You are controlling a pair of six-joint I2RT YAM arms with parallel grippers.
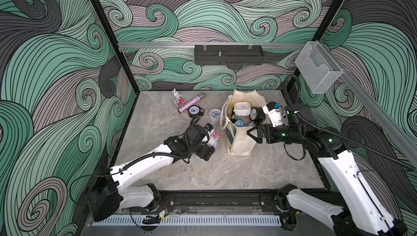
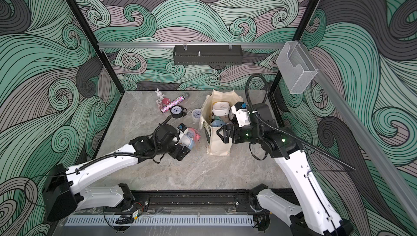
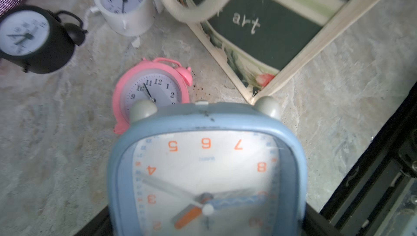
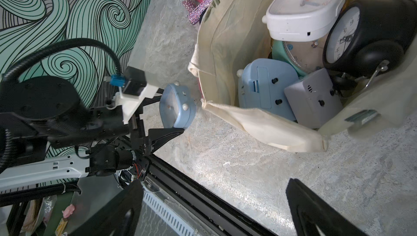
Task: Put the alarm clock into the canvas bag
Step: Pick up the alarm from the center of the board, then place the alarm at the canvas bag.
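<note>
Plainly, the blue alarm clock (image 3: 206, 167), its numerals orange, is clamped in the left tool (image 4: 172, 115) just beside the canvas bag (image 3: 266, 34), whose dark green panel reads "art". The right tool (image 1: 252, 135) gapes wide and empty near the bag's open top.

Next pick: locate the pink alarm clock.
In both top views the pink alarm clock lies just left of the canvas bag, beside the blue clock in the left gripper.

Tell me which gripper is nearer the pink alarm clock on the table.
Left. The left gripper, gripping a blue clock, hovers just beside the pink clock; the right gripper sits beyond the canvas bag.
</note>
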